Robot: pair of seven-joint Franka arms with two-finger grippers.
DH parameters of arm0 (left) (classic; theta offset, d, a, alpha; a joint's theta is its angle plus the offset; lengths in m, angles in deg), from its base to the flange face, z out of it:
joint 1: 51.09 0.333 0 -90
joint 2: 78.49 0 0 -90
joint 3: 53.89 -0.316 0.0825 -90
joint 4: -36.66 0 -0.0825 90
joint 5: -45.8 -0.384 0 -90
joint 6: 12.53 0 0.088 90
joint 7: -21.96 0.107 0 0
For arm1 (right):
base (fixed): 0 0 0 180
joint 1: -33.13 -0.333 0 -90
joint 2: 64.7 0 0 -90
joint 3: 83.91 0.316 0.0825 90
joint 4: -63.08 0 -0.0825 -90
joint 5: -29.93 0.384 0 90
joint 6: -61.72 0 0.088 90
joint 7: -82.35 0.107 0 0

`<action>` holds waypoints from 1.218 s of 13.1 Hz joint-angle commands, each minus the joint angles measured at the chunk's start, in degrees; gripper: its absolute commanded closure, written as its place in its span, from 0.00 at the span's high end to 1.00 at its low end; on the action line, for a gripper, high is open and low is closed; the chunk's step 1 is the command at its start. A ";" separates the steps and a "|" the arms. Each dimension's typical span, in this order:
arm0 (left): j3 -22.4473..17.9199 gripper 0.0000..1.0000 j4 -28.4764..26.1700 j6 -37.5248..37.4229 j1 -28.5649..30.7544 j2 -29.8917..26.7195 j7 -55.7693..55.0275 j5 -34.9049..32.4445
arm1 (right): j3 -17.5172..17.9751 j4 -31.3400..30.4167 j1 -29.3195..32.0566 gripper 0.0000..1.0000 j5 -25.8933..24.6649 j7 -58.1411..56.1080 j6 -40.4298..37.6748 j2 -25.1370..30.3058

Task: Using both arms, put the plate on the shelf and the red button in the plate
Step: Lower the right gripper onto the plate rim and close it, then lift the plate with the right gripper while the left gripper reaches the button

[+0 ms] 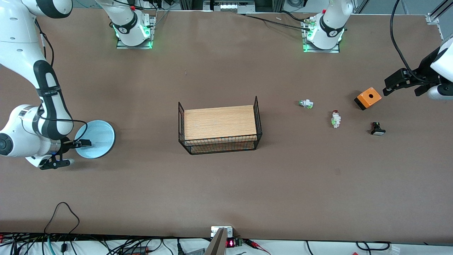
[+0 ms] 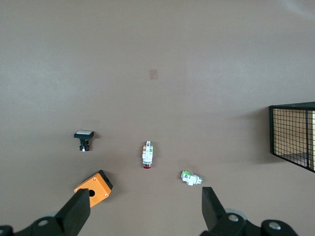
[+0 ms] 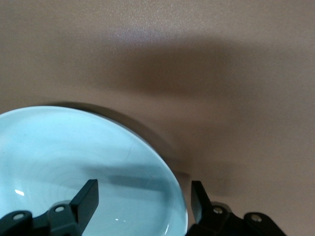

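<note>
The pale blue plate (image 1: pixel 99 137) lies flat on the table at the right arm's end; it also shows in the right wrist view (image 3: pixel 74 162). My right gripper (image 1: pixel 70 153) (image 3: pixel 143 201) is open and low at the plate's rim, with one finger over the plate's inside and the other outside the rim. The red button (image 1: pixel 335 118) (image 2: pixel 147 156) lies on its side toward the left arm's end. My left gripper (image 1: pixel 401 90) (image 2: pixel 145 211) is open and empty, up in the air beside the orange box.
A black wire basket (image 1: pixel 181 122) (image 2: pixel 293 135) with a wooden board in it stands mid-table. Near the red button lie a white part with a green tip (image 1: pixel 306 103) (image 2: pixel 191 178), an orange box (image 1: pixel 368 98) (image 2: pixel 93 189) and a black-based part (image 1: pixel 377 129) (image 2: pixel 84 138).
</note>
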 commanded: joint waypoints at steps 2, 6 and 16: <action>0.27 1.00 0.87 -0.87 0.27 0.31 0.15 -0.80 | 0.26 1.47 1.19 0.50 0.58 -1.24 0.05 -0.92; 0.27 1.00 0.78 -0.87 0.27 0.31 0.07 -0.80 | 0.26 1.47 1.46 0.23 0.93 -0.45 -0.65 -0.92; 0.80 1.00 0.78 -1.40 -0.43 1.54 -0.98 -1.07 | 0.43 1.64 3.39 0.00 6.65 -0.54 -7.31 0.05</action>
